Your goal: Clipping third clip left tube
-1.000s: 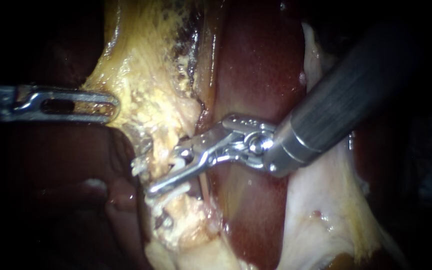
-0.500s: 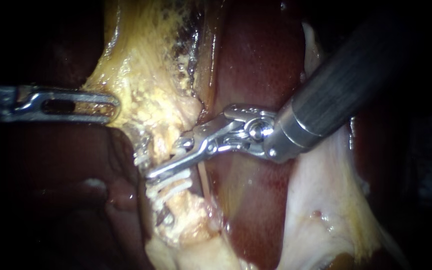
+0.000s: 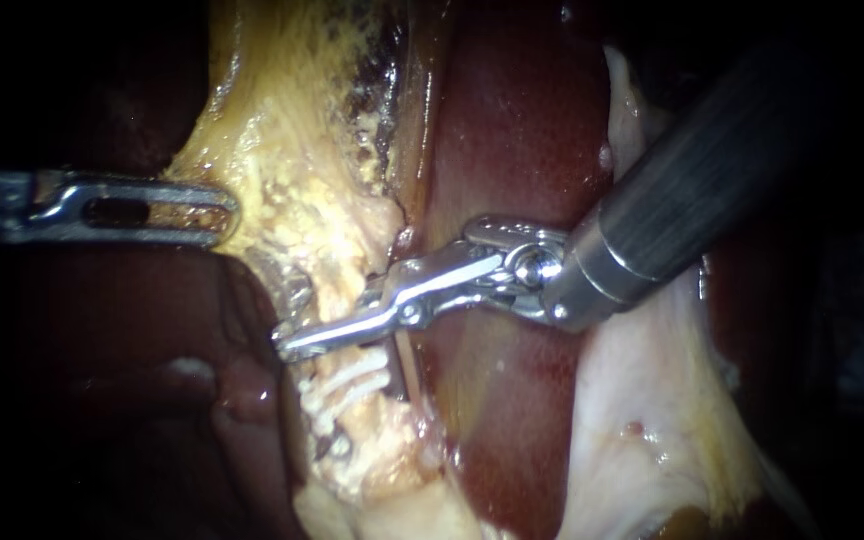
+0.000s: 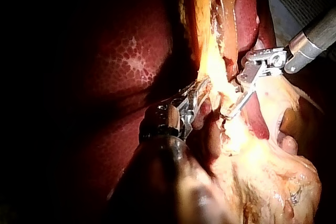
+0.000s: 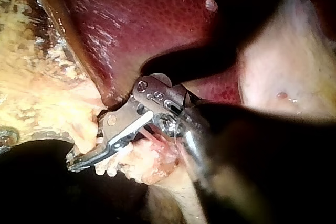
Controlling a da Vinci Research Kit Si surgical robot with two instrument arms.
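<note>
Currently the right instrument (image 3: 297, 340) comes in from the upper right and lies across the left tube (image 3: 317, 265), a yellowish strand running down beside the dark red liver (image 3: 512, 130). Its jaws stand narrow, pressed onto the tube from both sides, and only their tip shows past the strand's far side. White clips (image 3: 347, 385) sit crosswise on the same tube just below the jaws (their number cannot be told). The left instrument (image 3: 220, 212) enters level from the left. Its slotted jaws are closed on the edge of the yellow tissue (image 3: 282, 120) higher up the strand, apart from the right instrument. From the right wrist, the right jaws show no gap, and lumpy yellow tissue lies against their underside.
</note>
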